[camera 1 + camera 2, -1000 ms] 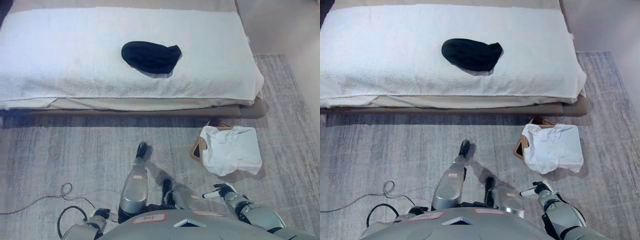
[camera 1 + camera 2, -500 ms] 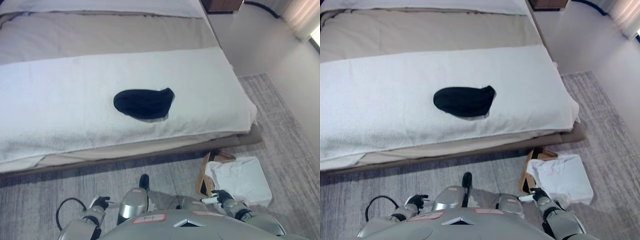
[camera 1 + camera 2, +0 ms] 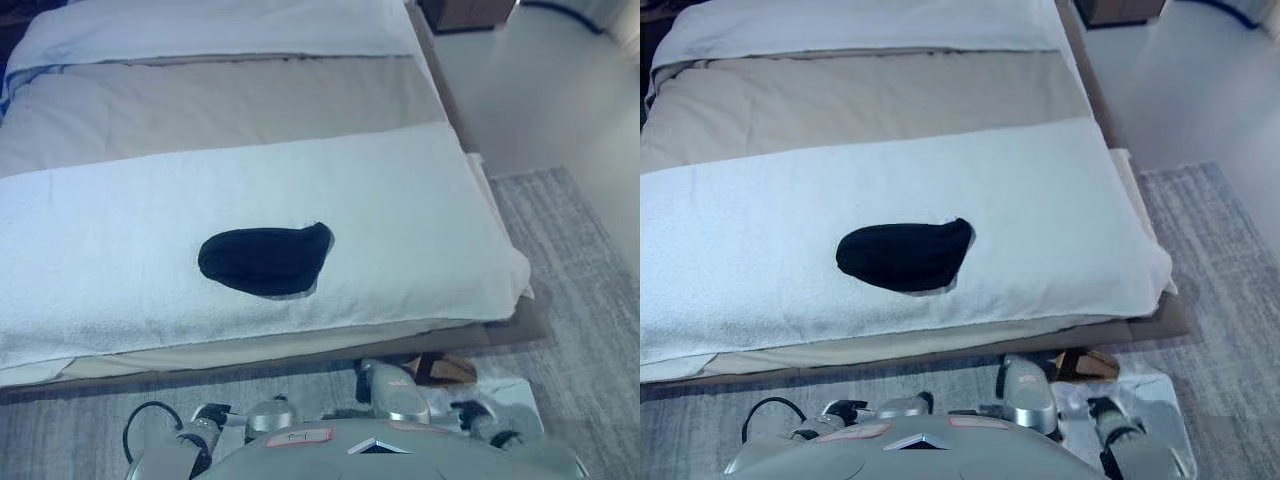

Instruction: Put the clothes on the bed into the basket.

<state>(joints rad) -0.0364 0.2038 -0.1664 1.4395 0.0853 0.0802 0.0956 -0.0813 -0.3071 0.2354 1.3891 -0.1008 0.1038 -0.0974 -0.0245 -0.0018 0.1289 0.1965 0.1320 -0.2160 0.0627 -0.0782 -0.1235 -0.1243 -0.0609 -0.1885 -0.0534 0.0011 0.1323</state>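
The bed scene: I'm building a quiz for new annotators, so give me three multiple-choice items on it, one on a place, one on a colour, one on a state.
1. Where does the dark garment lie?
A. on the white blanket
B. on the rug
C. in the basket

2. What colour is the garment?
A. red
B. black
C. yellow

3. What is the garment's state?
A. held by a hand
B. hanging off the bed's edge
C. lying untouched in a bunched heap

Answers: 1 A, it rests mid-blanket on the bed. 2 B, it shows black against white. 3 C, the left hand and the right hand are low, by the rug.
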